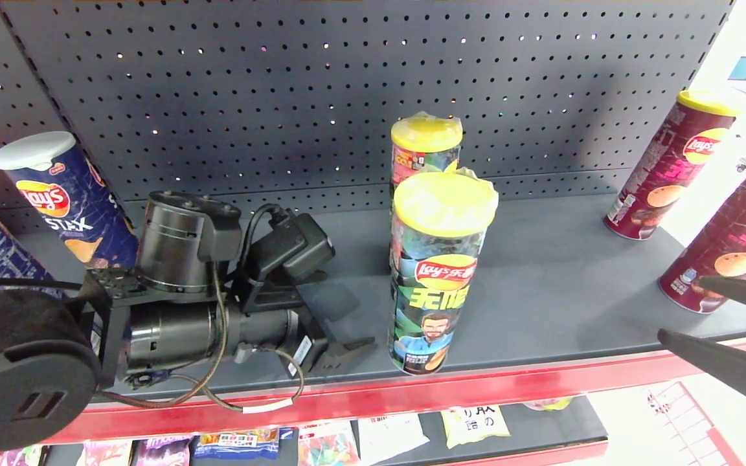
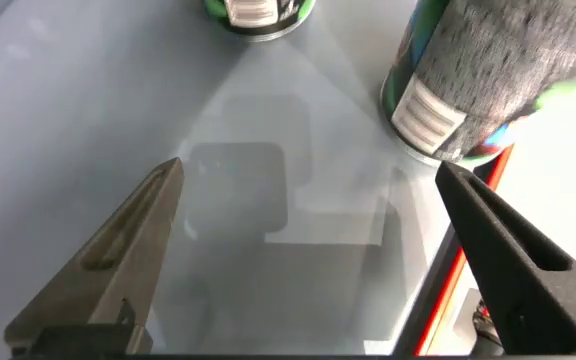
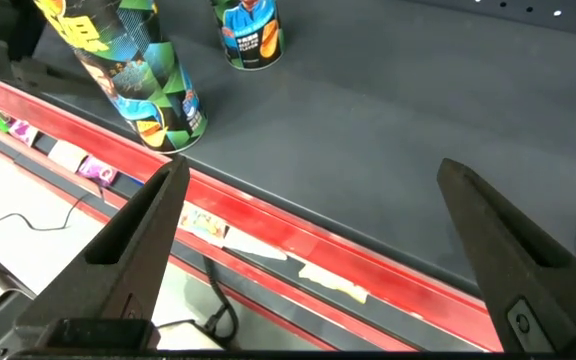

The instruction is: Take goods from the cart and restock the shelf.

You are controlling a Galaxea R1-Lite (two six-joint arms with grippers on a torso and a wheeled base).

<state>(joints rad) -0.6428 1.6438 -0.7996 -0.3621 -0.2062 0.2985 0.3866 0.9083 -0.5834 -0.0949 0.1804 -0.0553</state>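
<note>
We find the left gripper point(image 2: 308, 170) low over the shelf point(image 1: 541, 291), jaws spread and empty. A yellow-lidded chips can point(image 1: 434, 272) stands upright at its three o'clock (its twin point(image 1: 425, 152) directly behind). The right gripper point(image 1: 680, 309), jaws also spread, hangs near a maroon can point(image 1: 729, 249).

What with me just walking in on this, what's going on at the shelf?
A two-armed robot is restocking. Its left gripper sits open and empty low over the shelf, beside the front yellow-lidded can, which stands upright near the shelf's front edge with a second can behind it. The right gripper hangs open and empty off to the right, near the maroon cans.
</note>
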